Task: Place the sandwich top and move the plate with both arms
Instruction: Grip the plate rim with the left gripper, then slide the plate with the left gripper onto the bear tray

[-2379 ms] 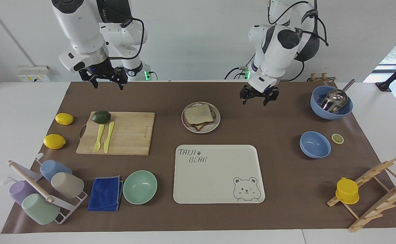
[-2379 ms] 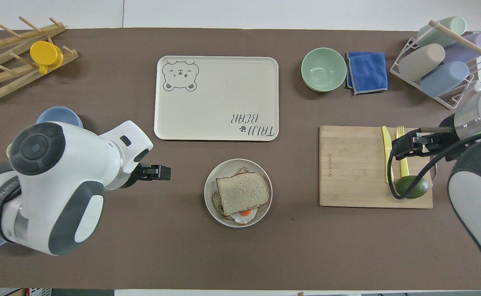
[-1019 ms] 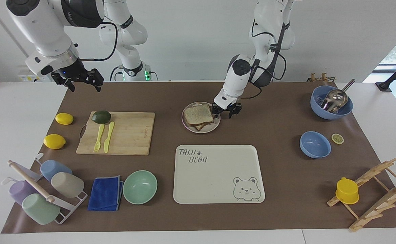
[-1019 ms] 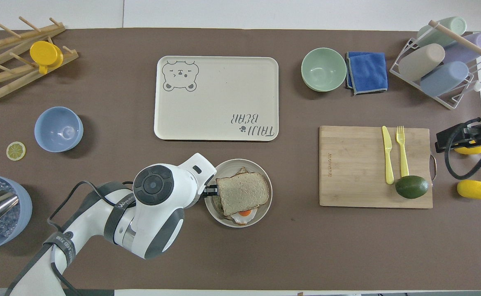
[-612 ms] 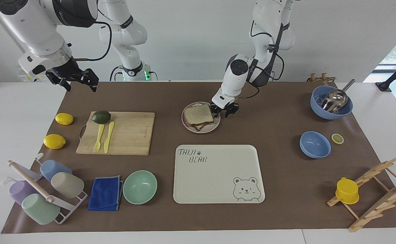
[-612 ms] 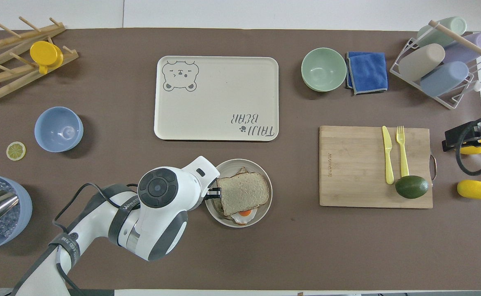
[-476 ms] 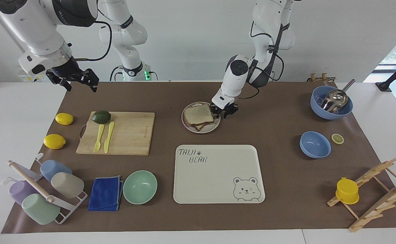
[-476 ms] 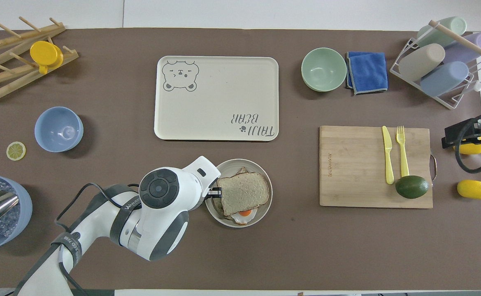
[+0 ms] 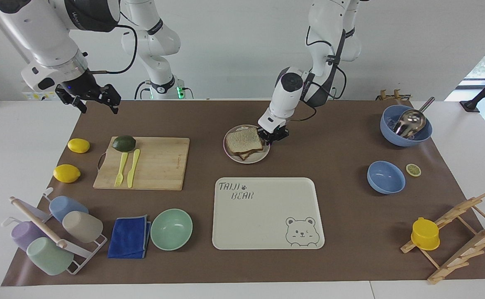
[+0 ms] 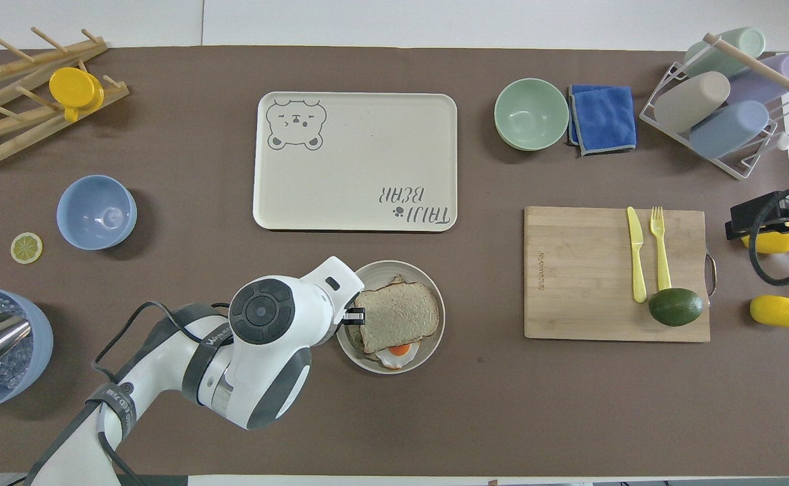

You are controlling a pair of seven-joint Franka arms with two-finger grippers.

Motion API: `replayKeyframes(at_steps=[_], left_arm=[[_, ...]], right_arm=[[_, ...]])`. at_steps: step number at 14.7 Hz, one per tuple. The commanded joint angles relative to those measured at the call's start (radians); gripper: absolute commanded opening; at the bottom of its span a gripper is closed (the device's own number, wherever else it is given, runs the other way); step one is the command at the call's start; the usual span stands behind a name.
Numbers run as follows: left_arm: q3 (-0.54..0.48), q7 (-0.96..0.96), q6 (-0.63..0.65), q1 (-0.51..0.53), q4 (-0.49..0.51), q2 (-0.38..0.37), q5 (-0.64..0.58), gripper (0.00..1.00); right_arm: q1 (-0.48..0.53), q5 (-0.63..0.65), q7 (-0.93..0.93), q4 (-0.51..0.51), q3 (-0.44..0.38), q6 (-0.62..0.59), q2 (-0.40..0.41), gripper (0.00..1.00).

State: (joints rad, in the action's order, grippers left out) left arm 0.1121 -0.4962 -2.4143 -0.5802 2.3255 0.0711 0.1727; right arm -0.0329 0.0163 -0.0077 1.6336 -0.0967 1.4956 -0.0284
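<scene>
The sandwich top (image 9: 244, 140) (image 10: 397, 316) lies on a stack of bread and fried egg (image 10: 397, 351) on the small round plate (image 9: 251, 159) (image 10: 429, 343). This plate sits nearer the robots than the bear tray. My left gripper (image 9: 271, 138) (image 10: 356, 314) is low at the plate's rim on the side toward the left arm's end, shut on that rim. My right gripper (image 9: 98, 106) (image 10: 765, 219) hangs open in the air over the mat's edge at the right arm's end, above a lemon, holding nothing.
The cream bear tray (image 9: 267, 232) lies farther from the robots than the plate. A cutting board (image 9: 159, 166) with avocado, fork and knife lies toward the right arm's end, with two lemons (image 9: 67, 173) beside it. Blue bowls (image 9: 386, 177) stand toward the left arm's end.
My left gripper came down to the plate's rim and closed on it. The right arm swung out from over the cutting board to the mat's edge and stays there.
</scene>
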Motion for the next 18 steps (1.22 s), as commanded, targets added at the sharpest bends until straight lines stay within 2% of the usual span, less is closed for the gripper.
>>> replayKeyframes(at_steps=[1, 4, 7, 10, 13, 16, 18], left_arm=[[-0.012, 0.001, -0.005, 0.013, -0.003, 0.003, 0.025, 0.0], [-0.012, 0.031, 0.16, 0.075, -0.125, -0.005, 0.031, 0.0], [-0.014, 0.105, 0.326, 0.149, -0.268, -0.004, 0.099, 0.0], [-0.014, 0.123, 0.4, 0.224, -0.397, 0.016, 0.131, 0.0], [-0.018, 0.134, 0.417, 0.282, -0.539, 0.102, 0.149, 0.0], [-0.018, 0.162, 0.46, 0.321, -0.769, 0.258, 0.143, 0.0], [-0.023, 0.162, 0.495, 0.326, -0.882, 0.364, 0.139, 0.0]], right_arm=[[0.022, -0.015, -0.028, -0.001, -0.005, -0.006, -0.001, 1.0], [0.022, -0.015, -0.026, -0.003, -0.003, -0.009, -0.008, 1.0], [0.018, -0.013, -0.023, -0.001, 0.0, -0.008, -0.021, 1.0], [0.025, -0.013, -0.025, 0.0, 0.0, 0.002, -0.021, 1.0], [0.024, -0.013, -0.025, 0.0, -0.003, 0.0, -0.019, 1.0], [0.024, -0.01, -0.025, 0.0, -0.003, 0.0, -0.021, 1.0], [0.022, -0.01, -0.025, 0.0, -0.003, 0.002, -0.019, 1.0]])
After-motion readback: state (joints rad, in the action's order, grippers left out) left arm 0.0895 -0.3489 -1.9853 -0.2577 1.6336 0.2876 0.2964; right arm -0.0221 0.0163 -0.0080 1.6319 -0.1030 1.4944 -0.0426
